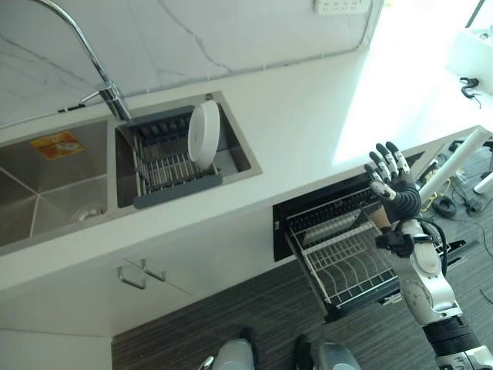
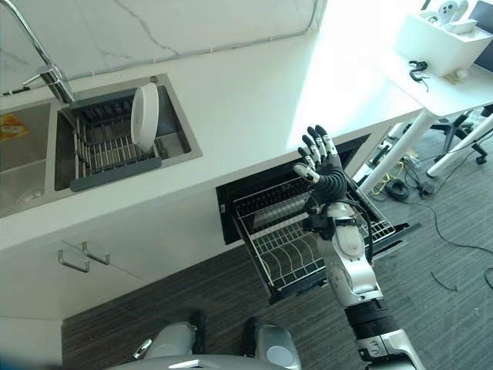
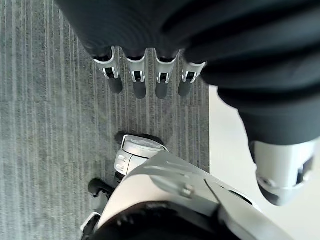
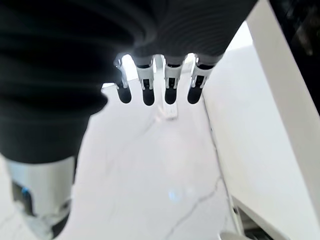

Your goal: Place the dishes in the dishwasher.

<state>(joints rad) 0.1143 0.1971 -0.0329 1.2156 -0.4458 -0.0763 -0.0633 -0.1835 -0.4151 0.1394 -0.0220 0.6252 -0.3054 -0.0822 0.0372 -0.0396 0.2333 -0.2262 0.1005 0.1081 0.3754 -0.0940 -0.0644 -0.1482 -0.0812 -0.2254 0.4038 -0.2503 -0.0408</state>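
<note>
A round white ceramic plate (image 1: 204,133) stands on edge in the dark grey wire drying rack (image 1: 171,166) that sits inside the right basin of the stainless steel sink (image 1: 239,154), propped between the rack's tines so it can drain, and it probably waits there to be carried over. Below the white countertop (image 2: 254,100), the dishwasher's white wire lower rack (image 2: 296,250) is pulled out over the grey striped floor, which leaves its slots open to take a plate. The right hand (image 2: 317,166) is raised above that rack, well apart from the plate, its fingers straight and spread and holding nothing. The right eye view adds a white side table (image 2: 443,38) past the counter's end. The left wrist view gives the left hand (image 3: 145,75) hanging over the floor, fingers relaxed and empty, while the right wrist view looks up at the pale marbled wall.
</note>
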